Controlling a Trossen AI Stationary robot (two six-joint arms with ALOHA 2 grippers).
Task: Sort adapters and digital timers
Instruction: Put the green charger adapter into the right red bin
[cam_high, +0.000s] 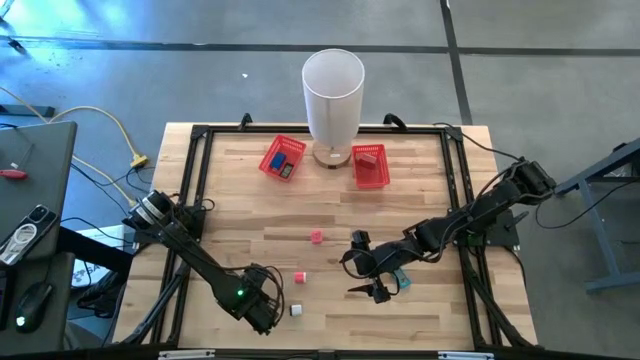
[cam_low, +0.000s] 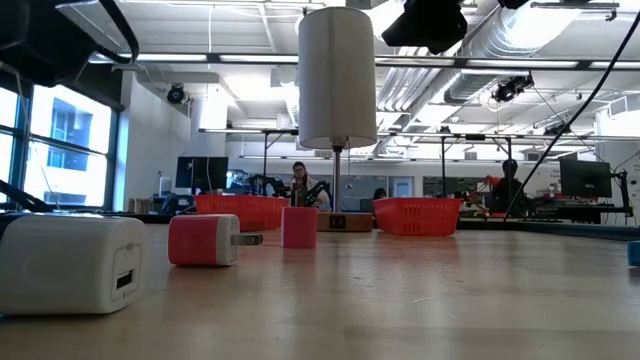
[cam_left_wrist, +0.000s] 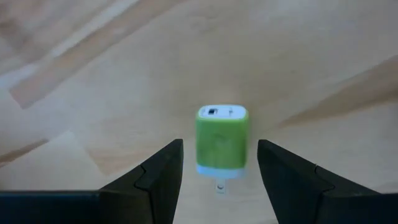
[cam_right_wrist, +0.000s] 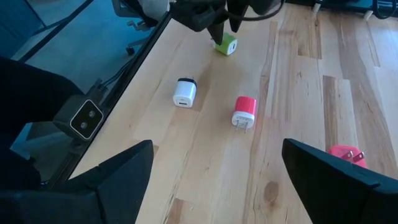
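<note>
Now the left gripper hovers with fingers spread either side of the green adapter, which lies on the table ungrasped; best to lower squarely, centre it, then close; the right gripper waits released over mid-table.

The table is pale wood in planks, smooth with a faint sheen, framed by matt black metal rails. The green adapter looks like smooth, slightly glossy plastic, as do the white adapter and the red adapter. Both baskets are red plastic mesh. The fingers are matt black plastic. The white lampshade looks matt.
</note>
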